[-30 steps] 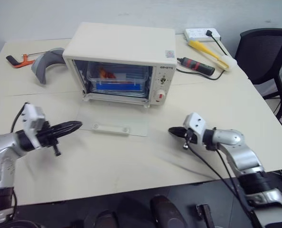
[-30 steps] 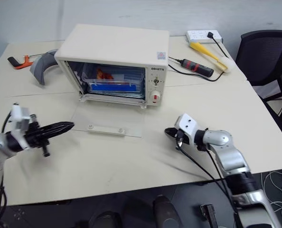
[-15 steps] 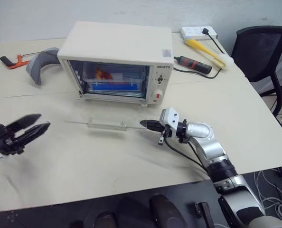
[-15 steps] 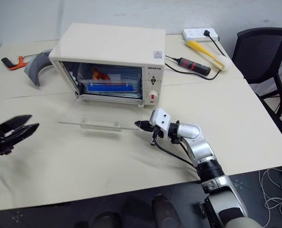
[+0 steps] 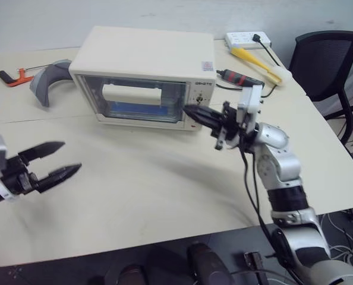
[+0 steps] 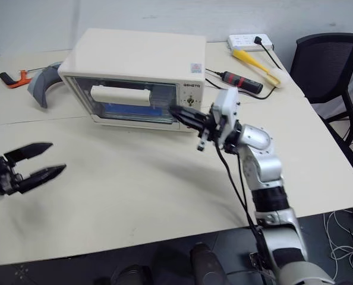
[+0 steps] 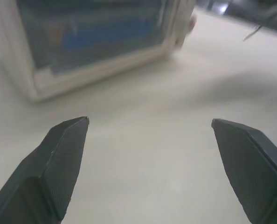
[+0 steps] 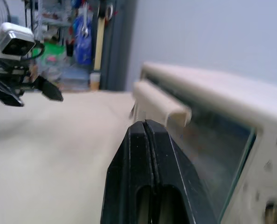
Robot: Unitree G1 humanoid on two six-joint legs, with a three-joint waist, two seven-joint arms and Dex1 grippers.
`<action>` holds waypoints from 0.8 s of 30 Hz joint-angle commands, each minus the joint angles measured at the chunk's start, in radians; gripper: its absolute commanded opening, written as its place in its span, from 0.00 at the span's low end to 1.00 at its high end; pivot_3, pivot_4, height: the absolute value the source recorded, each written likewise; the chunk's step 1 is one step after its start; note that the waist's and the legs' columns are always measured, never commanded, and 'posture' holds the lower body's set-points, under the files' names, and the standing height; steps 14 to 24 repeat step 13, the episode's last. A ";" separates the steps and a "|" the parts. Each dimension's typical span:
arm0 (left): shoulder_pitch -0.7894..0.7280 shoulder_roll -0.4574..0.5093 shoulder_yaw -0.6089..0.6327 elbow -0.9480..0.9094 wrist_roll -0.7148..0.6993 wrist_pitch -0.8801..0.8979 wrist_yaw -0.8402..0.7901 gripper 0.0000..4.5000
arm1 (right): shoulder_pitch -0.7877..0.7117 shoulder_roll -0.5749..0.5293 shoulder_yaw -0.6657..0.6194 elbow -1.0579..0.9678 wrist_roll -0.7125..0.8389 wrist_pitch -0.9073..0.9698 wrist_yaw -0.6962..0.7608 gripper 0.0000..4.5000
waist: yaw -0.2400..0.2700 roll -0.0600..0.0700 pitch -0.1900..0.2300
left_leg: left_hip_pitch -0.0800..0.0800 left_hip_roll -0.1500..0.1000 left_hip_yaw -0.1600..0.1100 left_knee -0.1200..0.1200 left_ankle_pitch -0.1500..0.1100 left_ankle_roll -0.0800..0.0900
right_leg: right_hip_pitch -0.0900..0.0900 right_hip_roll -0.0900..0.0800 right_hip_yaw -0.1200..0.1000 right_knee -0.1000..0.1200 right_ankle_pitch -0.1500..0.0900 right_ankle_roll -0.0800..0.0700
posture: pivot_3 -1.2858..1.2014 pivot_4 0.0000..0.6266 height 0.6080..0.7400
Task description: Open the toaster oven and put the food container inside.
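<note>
Toaster oven (image 5: 144, 77) door up and shut; food container (image 5: 135, 107) inside on the rack, its blue strip showing thru the glass. Judged: task's last step, door just about closed, nothing left to carry.

R gripper (image 5: 191, 111) jaws pressed together, empty, tips at the door's right edge, just beside the control strip; can't tell if touching. White bar handle (image 6: 120, 95) sits ahead of the tips, to their far side.

L gripper (image 5: 59, 159) jaws spread wide, empty, well apart from oven, bare table (image 5: 164, 178) between the fingers.

Next, judged: check door seated, then back R arm off w/o snagging the handle.

Views: R wrist cam shows the handle standing proud of the glass just past the tips, plus L gripper far off; head cams give the whole oven and both arms. L wrist cam shows the oven's lower front corner beyond the open jaws.
</note>
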 commanded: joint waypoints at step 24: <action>0.287 -0.136 0.022 -0.058 0.138 -0.347 -0.008 1.00 | 0.375 -0.200 -0.071 -0.023 -0.070 -0.383 0.216 0.99 | 0.023 0.000 0.000 | 0.011 0.001 0.004 -0.002 -0.002 0.001 | 0.015 0.003 0.006 -0.006 0.003 0.003 | 0.52 0.24 1.00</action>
